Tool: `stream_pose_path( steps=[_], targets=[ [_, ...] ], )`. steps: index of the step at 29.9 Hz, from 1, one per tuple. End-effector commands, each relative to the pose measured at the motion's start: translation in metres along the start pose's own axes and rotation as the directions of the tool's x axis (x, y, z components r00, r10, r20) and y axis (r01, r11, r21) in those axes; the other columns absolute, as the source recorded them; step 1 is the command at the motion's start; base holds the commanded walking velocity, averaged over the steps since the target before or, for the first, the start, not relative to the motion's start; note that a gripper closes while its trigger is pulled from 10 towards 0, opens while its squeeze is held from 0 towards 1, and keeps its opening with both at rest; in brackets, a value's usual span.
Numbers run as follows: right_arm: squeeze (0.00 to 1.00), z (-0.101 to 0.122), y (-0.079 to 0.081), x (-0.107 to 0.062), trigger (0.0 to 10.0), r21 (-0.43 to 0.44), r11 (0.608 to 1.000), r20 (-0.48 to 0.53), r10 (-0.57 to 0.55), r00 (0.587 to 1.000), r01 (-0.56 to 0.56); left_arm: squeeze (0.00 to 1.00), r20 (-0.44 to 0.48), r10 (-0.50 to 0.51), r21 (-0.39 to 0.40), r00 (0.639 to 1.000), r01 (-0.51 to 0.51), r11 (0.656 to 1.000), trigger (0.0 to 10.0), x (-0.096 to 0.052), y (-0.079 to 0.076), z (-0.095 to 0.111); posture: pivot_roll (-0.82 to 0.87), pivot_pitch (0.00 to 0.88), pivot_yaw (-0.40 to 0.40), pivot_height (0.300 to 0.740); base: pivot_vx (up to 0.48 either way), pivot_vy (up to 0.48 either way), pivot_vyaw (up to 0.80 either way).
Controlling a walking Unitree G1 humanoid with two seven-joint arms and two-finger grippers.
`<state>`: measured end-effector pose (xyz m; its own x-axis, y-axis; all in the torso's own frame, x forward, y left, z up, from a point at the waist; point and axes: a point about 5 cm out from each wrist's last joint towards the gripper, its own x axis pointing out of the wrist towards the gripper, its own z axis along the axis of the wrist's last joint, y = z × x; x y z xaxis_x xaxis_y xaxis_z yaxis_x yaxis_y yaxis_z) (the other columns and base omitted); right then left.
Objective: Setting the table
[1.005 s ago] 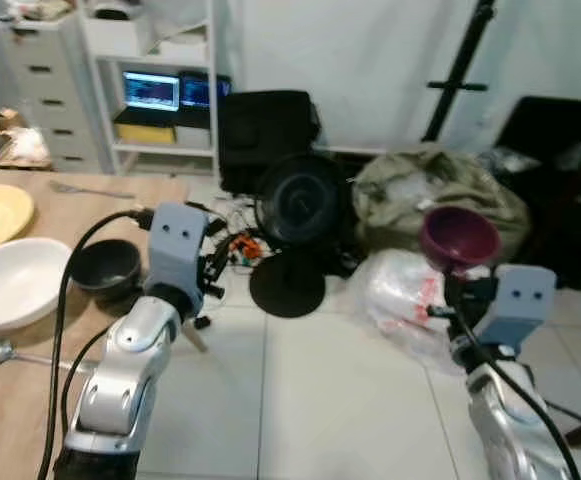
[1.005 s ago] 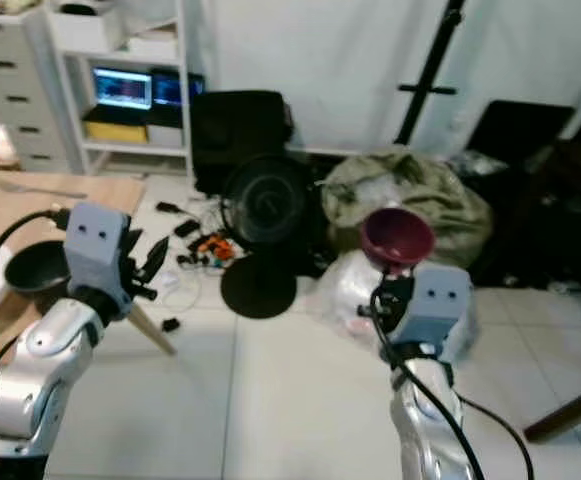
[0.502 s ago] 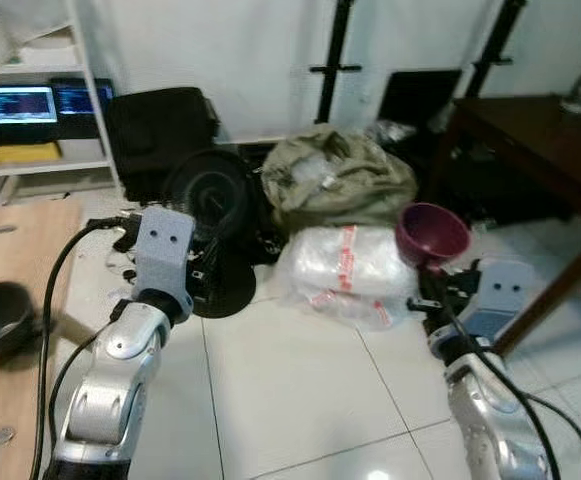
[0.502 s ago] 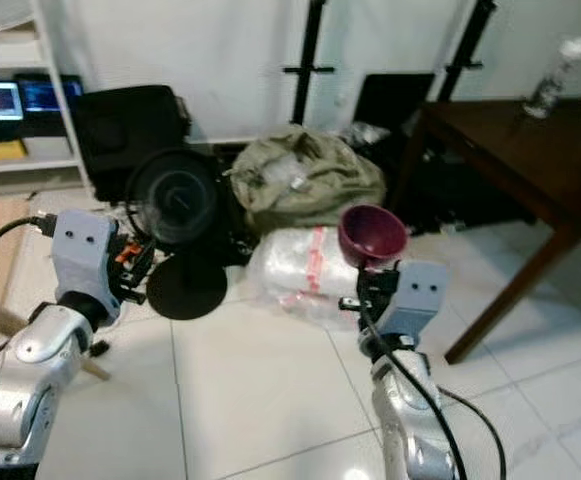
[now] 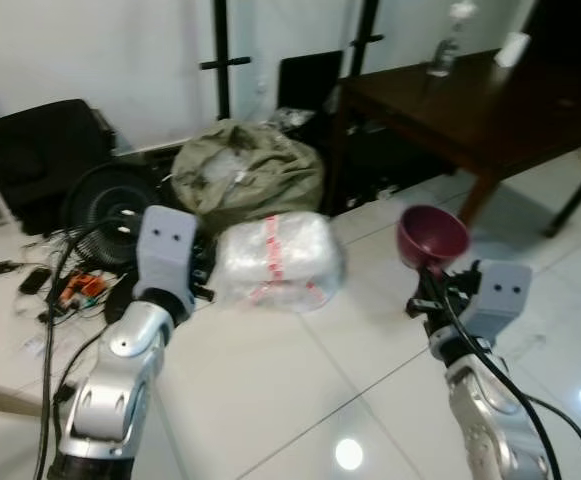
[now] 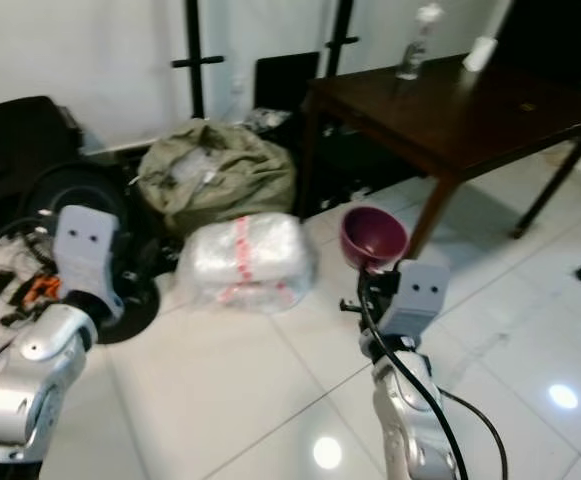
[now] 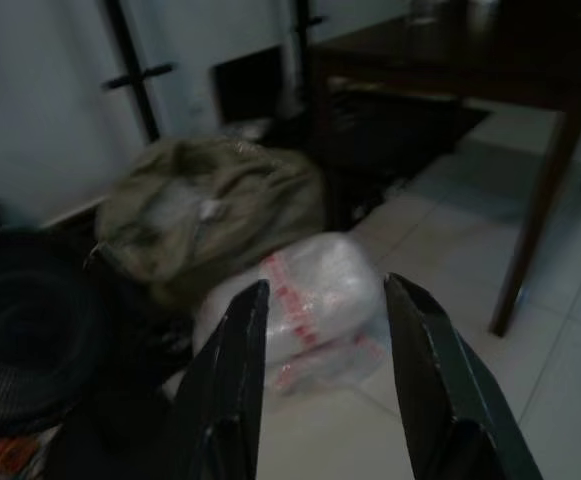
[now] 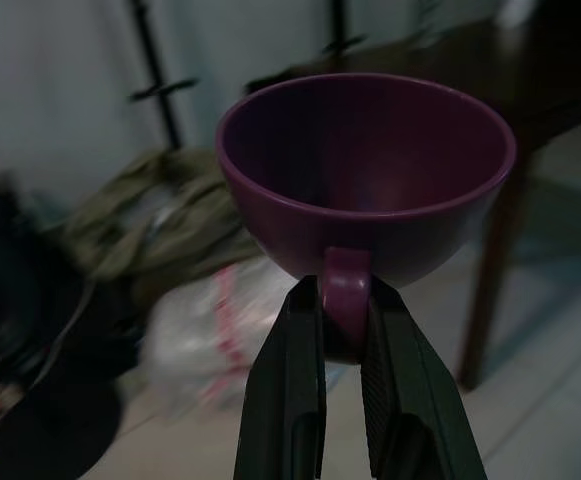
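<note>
The right gripper (image 8: pixel 342 330) is clamped on the handle of a purple cup (image 8: pixel 366 170), holding it upright in the air above the tiled floor (image 5: pixel 300 380). The cup sits just past the fingertips, its mouth up; its inside is smooth and empty. The left gripper (image 7: pixel 320 300) is raised with its fingers (image 7: pixel 232 370) spread and nothing between them. Ahead of it lie a clear plastic bundle (image 5: pixel 275 262) with red tape and an olive bag (image 5: pixel 242 168). A dark table (image 5: pixel 470 100) stands behind the cup, its far end cut off; a blurred bottle (image 5: pixel 448 40) stands on it. A fan (image 5: pixel 105 200) is partly hidden by the left arm.
</note>
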<state>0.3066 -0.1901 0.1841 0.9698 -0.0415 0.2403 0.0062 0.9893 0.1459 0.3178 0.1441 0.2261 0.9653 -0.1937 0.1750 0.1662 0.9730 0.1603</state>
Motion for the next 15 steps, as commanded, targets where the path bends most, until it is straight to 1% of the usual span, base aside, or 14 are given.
stream_pose_path(
  steps=[1,7,15],
  targets=[
    [0.00,-0.0021,0.0008,-0.0024,10.0,0.018,1.000,0.001,0.000,1.000,0.000,0.00,-0.012,0.007,0.006,1.000,-0.007,1.000,10.0,-0.0009,0.0017,-0.0039,0.07,0.103,0.039,0.740,0.000,0.000,-0.80],
    [0.00,-0.0023,0.0008,-0.0023,10.0,0.018,1.000,0.002,0.001,1.000,-0.001,0.00,-0.012,0.003,0.003,1.000,-0.003,1.000,10.0,-0.0005,0.0013,-0.0040,0.06,0.101,0.041,0.740,0.000,0.000,-0.80],
    [0.00,-0.0023,0.0007,-0.0035,10.0,0.017,1.000,0.003,-0.002,1.000,0.002,0.00,-0.020,-0.019,-0.021,1.000,0.018,1.000,10.0,0.0004,-0.0009,-0.0050,0.06,0.103,0.046,0.740,0.000,0.000,-0.80]
  ],
)
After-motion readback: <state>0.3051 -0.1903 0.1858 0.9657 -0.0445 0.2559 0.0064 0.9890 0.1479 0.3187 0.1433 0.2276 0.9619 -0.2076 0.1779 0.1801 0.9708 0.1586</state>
